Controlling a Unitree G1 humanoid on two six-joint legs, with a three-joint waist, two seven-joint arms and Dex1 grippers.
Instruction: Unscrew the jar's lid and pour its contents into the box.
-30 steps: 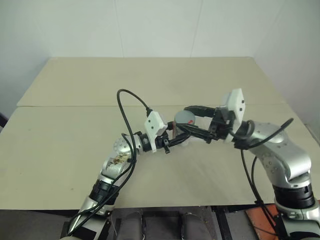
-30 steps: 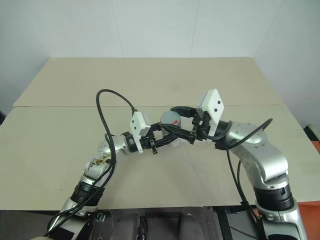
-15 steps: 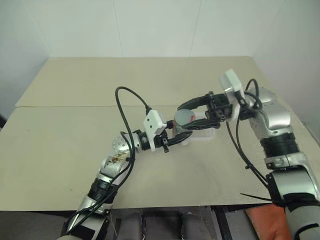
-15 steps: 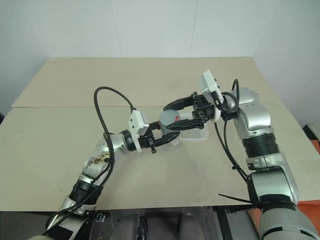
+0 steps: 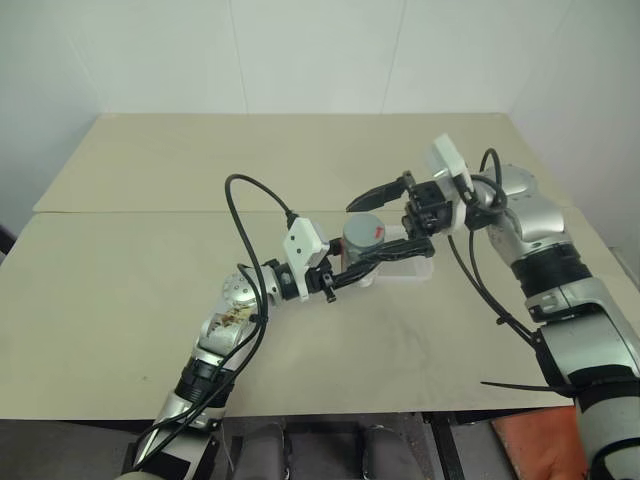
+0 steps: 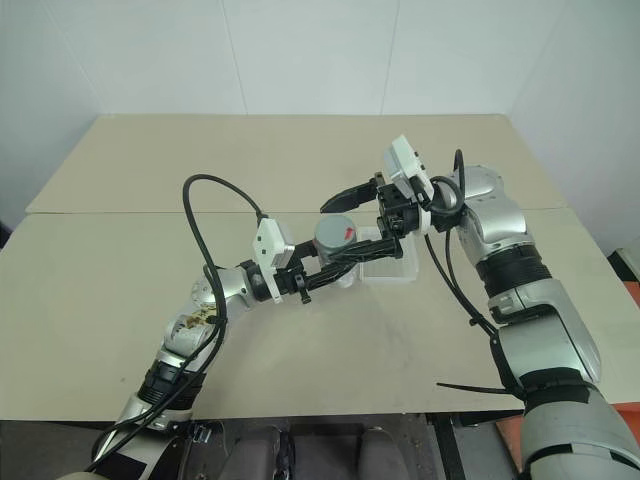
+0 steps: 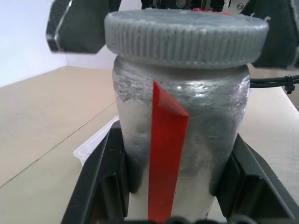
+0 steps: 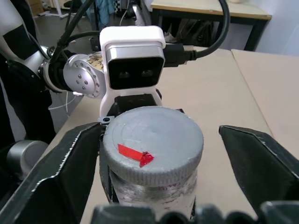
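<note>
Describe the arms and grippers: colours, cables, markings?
Silver-grey metal arms with black joint bands. Each gripper, left and right, has two black fingers and a white angular wrist camera housing. Black cables loop loosely off both arms. The left forearm carries a small brownish patterned sticker.

There were 1 jar [image 5: 362, 252], 1 lid [image 8: 153, 143] with 1 red mark, 1 box [image 6: 388, 268], 1 counter [image 5: 120, 290], and 2 grippers: left gripper [image 5: 372, 262], right gripper [image 5: 386, 218].
</note>
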